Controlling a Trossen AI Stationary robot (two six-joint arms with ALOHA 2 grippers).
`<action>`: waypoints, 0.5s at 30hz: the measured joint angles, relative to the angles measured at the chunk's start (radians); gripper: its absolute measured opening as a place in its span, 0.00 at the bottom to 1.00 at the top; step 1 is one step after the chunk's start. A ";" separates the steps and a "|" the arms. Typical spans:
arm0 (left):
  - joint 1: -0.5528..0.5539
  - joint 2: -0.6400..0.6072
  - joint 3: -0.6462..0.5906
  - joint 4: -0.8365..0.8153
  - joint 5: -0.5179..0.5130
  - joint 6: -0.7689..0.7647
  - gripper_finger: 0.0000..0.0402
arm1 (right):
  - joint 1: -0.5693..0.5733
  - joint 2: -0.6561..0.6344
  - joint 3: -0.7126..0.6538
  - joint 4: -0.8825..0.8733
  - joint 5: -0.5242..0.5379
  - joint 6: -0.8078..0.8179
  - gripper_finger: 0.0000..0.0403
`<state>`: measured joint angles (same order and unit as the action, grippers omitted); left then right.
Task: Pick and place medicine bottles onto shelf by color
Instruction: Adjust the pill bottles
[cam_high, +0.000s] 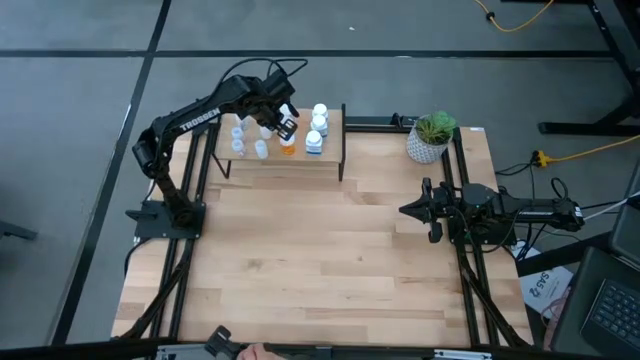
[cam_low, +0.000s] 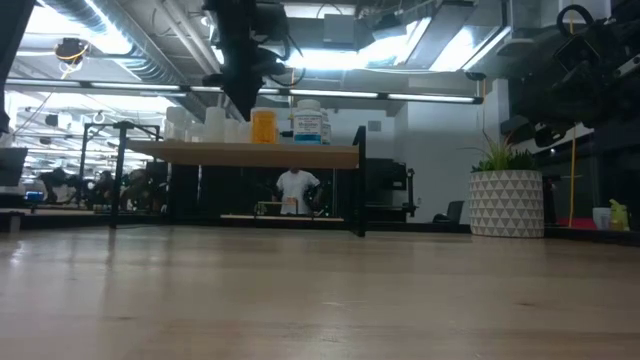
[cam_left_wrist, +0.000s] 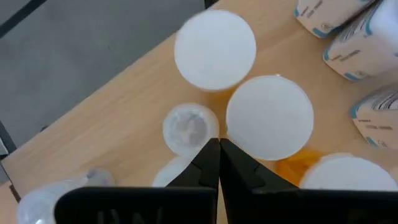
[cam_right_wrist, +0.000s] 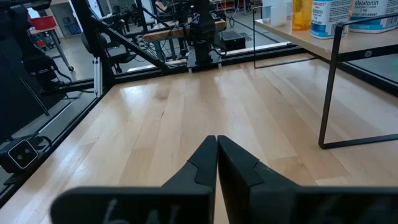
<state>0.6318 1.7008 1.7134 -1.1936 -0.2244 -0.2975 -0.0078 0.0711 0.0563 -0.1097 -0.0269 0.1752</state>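
Note:
The shelf (cam_high: 280, 160) stands at the table's far edge, left of centre. On its top stand pale-blue vials (cam_high: 238, 135), orange bottles with white caps (cam_high: 288, 146) and white bottles (cam_high: 318, 125). My left gripper (cam_left_wrist: 219, 148) is shut and points down over the shelf. Its tips are between a pale vial (cam_left_wrist: 189, 127) and an orange bottle's white cap (cam_left_wrist: 269, 117). It also shows in the low view (cam_low: 243, 100), just left of an orange bottle (cam_low: 263, 126). My right gripper (cam_high: 432, 212) is shut and empty at the table's right side, shown in its own wrist view (cam_right_wrist: 216, 148). My left gripper comes from above with shut fingers, its tips in the gap between the pale vial (cam_left_wrist: 200, 135) and the orange bottle's cap (cam_left_wrist: 239, 134). I cannot tell whether the fingers touch either one. Both stand upright on the shelf top.
A white pot with a green plant (cam_high: 430, 138) stands at the far right of the table. The shelf's black legs (cam_right_wrist: 329, 87) stand on the tabletop. A person (cam_low: 296, 188) shows far behind the shelf. Bare wood (cam_high: 330, 250) fills the table's middle and near part.

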 joint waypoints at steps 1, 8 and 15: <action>0.002 0.000 0.000 0.003 -0.001 0.003 0.00 | 0.000 0.000 0.000 0.000 0.000 0.000 0.04; 0.013 0.000 0.000 -0.002 -0.048 -0.003 0.00 | 0.000 0.000 0.000 0.000 0.000 0.000 0.04; 0.018 0.000 0.000 0.000 -0.061 -0.005 0.00 | 0.000 0.000 0.000 0.000 0.000 0.000 0.04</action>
<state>0.6502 1.7008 1.7134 -1.1941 -0.2858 -0.3023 -0.0078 0.0712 0.0563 -0.1097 -0.0272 0.1750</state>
